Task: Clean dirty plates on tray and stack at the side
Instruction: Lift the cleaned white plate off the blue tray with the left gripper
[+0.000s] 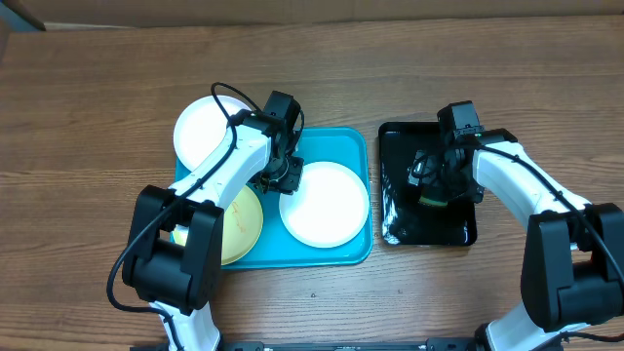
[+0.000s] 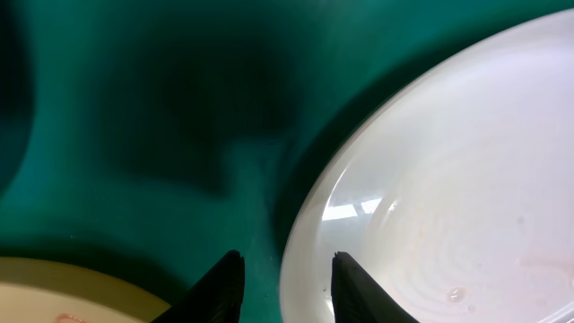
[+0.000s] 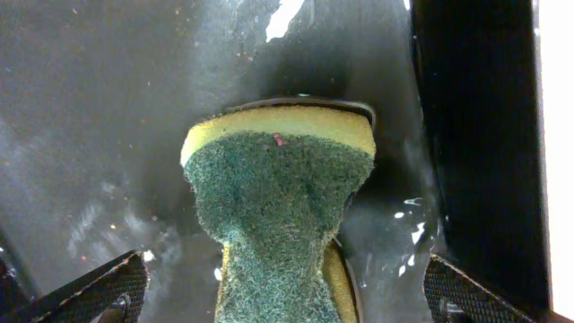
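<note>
Three plates on cyan tray; left claw at a plate rim, right claw released over sponge.

Cyan tray sits left of centre on the wood table. First white plate lies at the tray's 10 o'clock corner, overhanging the rim. Yellow-green plate lies at 7 o'clock, partly under the left arm. Left gripper is low over the tray floor, its fingers a little apart and straddling the 9 o'clock rim of the second white plate; no pinch seen. That plate lies flat at the tray's 4 o'clock with faint smears. Black tray, wet, is at 3 o'clock of the cyan tray. Green-and-yellow sponge rests on it. Right gripper is spread wide, fingers clear of the sponge either side.
</note>
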`<action>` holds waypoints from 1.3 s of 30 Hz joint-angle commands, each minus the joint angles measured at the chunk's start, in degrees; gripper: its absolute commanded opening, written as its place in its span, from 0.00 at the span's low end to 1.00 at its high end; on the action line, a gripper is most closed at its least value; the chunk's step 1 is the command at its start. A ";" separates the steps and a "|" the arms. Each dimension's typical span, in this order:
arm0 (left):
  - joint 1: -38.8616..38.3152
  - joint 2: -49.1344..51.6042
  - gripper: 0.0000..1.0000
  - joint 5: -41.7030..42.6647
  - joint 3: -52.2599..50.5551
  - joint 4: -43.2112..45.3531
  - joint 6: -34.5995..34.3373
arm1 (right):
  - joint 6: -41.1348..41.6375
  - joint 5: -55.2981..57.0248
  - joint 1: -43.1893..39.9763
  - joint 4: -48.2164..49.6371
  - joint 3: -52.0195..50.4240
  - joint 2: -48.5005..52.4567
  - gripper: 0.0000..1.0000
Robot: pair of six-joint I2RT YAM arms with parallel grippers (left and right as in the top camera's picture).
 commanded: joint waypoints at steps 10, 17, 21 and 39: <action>-0.44 1.57 0.34 -0.44 -0.66 0.26 -2.86 | 0.02 0.61 -0.15 0.68 -0.50 0.35 1.00; -0.50 1.57 0.24 -0.42 -4.96 4.33 -4.50 | 0.02 0.61 -0.15 0.68 -0.50 0.35 1.00; -0.55 1.57 0.04 -0.42 -5.40 4.79 -4.48 | 0.02 0.61 -0.15 0.68 -0.50 0.35 1.00; -6.67 -18.56 0.04 -25.57 1.55 -3.52 -7.13 | 0.02 0.61 -0.15 0.68 -0.50 0.35 1.00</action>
